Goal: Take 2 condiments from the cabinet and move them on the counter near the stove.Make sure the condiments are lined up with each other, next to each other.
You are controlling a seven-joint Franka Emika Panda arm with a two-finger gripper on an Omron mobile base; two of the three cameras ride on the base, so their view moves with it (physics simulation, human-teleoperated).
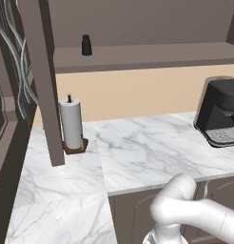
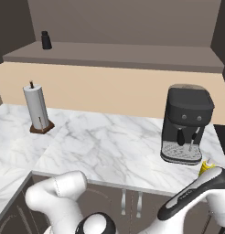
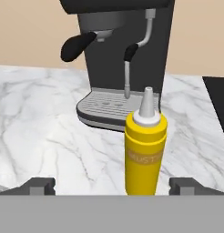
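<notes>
Start at your far left: the white paper-towel roll (image 1: 71, 125) stands upright on its brown stand on the counter (image 1: 138, 152), just beside the cabinet's (image 1: 138, 55) tall side panel. Above it, the short black bottle (image 1: 86, 45) sits upright on the cabinet shelf, toward the shelf's left end (nothing else stands near it on the board). Moving right, you have a wide bare stretch of marble, then the black coffee machine (image 2: 186, 124) against the back wall.

In the hand view, the yellow squeeze bottle (image 3: 145, 148) stands on the counter just in front of the machine's drip tray, its long axis vertical and its white nozzle pointing straight up. The gripper (image 3: 114, 185) has its fingers spread wide, one tip well out to each side of the bottle, neither touching it. In the right base view you can catch the bottle's top peeking past the arm, near the counter's front edge.
</notes>
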